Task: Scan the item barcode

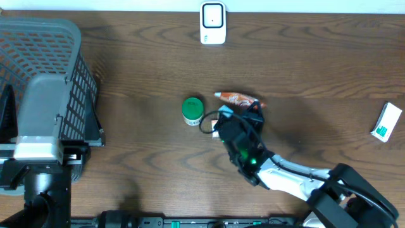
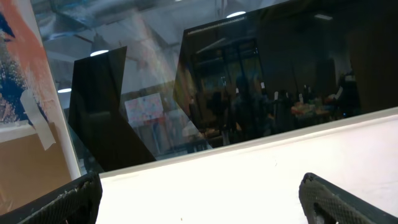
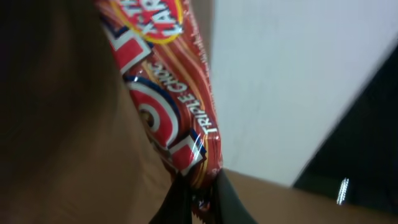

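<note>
Snack packet (image 1: pixel 239 98) pinched in right jaws (left jaws gape empty), green tub (image 1: pixel 192 110) just beside.

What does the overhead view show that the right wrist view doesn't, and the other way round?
Only overhead: the table layout, with the grey basket at the left, the white scanner at the far edge, a green-lidded jar mid-table and a small white box at the right. Only right wrist: the print on the snack wrapper, reading "TRIPLE CHOC", and the right gripper pinched shut on the wrapper's end. Both: the red snack wrapper with the right gripper at it.
</note>
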`<state>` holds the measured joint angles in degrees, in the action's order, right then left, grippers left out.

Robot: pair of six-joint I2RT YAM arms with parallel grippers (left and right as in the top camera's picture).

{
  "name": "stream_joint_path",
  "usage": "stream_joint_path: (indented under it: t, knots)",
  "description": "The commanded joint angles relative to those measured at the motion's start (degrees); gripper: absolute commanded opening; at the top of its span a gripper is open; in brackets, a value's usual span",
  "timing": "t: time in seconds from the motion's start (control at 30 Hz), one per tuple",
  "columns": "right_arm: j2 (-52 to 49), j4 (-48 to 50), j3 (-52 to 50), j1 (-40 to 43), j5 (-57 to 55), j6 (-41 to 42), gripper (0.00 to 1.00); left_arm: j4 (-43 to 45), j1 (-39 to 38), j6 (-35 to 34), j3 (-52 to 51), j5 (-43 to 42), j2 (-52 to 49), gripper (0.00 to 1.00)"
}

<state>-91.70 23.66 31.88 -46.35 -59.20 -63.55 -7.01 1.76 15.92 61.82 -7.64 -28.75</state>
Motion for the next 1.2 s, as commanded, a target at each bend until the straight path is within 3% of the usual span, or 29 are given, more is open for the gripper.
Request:
stream_joint_path:
  t: [0.0,0.23,0.3,0.33,0.4,0.5,0.67,0.93,1.17]
  knots:
    - [-1.8,-6.3,0.2,-5.4,1.8,-0.8,0.02,0.6,-0.2,-0.1,0.1,-0.7,0.6,0.99]
    - [-5.7,-10.9,0.2,-11.2,-1.0,-0.8,0.02,0.7,-0.2,-0.1,0.1,-0.7,0.6,0.99]
    - [-5.9,-10.9,0.2,-13.1,-2.1,-0.8,0.15,0.7,-0.2,-0.1,0.1,-0.7,0.6,0.99]
    - [-5.8,-10.9,0.2,-14.1,-2.5,-0.8,0.36,0.7,-0.2,-0.1,0.1,-0.7,0.6,0.99]
    - [-5.8,-10.5,0.2,-16.1,-4.2,-0.2,0.52,0.7,-0.2,-0.1,0.1,-0.7,0.6,0.99]
    - [-5.7,-9.1,0.2,-18.7,-7.0,2.9,0.66,0.7,-0.2,-0.1,0.1,-0.7,0.6,0.99]
    - [-5.2,-2.4,0.2,-22.9,-14.0,9.4,0.98,0.7,-0.2,-0.1,0.1,-0.7,0.6,0.99]
    - [-0.1,0.1,0.2,-22.9,-21.9,20.8,0.99,0.7,-0.2,-0.1,0.1,-0.7,0.6,0.99]
    - [6.0,-2.1,0.2,-16.8,-21.3,35.6,0.99,0.7,-0.2,-0.1,0.1,-0.7,0.6,0.99]
